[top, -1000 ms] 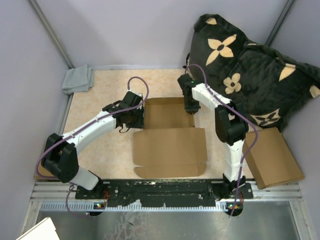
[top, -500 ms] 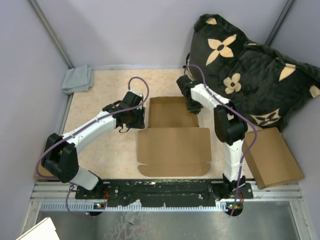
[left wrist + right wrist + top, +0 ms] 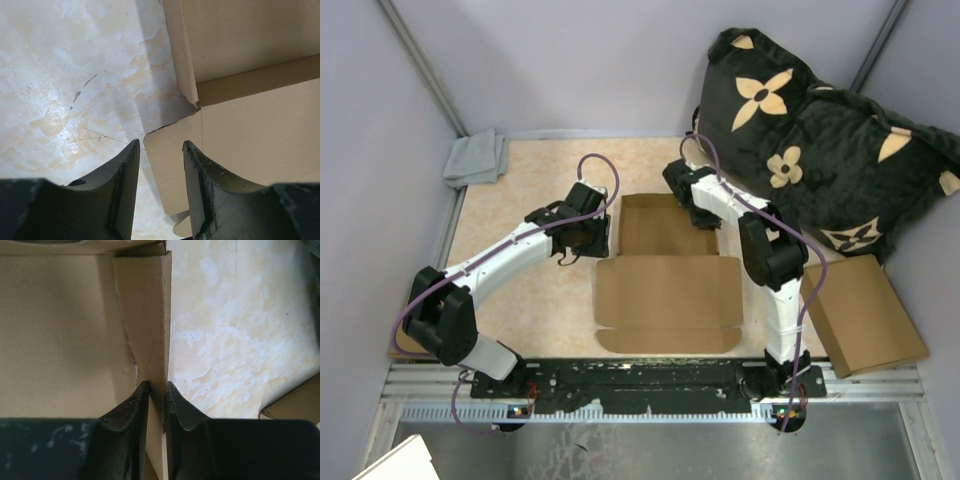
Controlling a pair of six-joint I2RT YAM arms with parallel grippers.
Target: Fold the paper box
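Left gripper (image 3: pixel 160 147): jaws part-open, nothing clamped. It sits low over the marbled beige tabletop (image 3: pixel 510 215) at the box's left side. In the left wrist view a rounded flap corner lies in the gap between the fingers; can't tell whether either finger touches it.

Right gripper (image 3: pixel 156 387): jaws closed down on the upright right side wall of the box, pinching the cardboard. One finger (image 3: pixel 127 412) is inside the tray, the other outside over the table.

Plain brown cardboard paper box (image 3: pixel 665 290): centre of the table, between the two arms, partly formed. The near half is a wide panel lying flat, with a narrow flap along its near edge and small tabs at the corners. The far half is a shallow tray with its side walls raised; the left wall stands up next to the left gripper. The tray floor shows as bare cardboard.

Closed plain brown cardboard box (image 3: pixel 865 315): near right, beside the right arm, well apart from the paper box.

Folded grey cloth (image 3: pixel 475 158): far left corner.

Big black cushion with beige flower print (image 3: pixel 820 130): far right, leaning at the wall.
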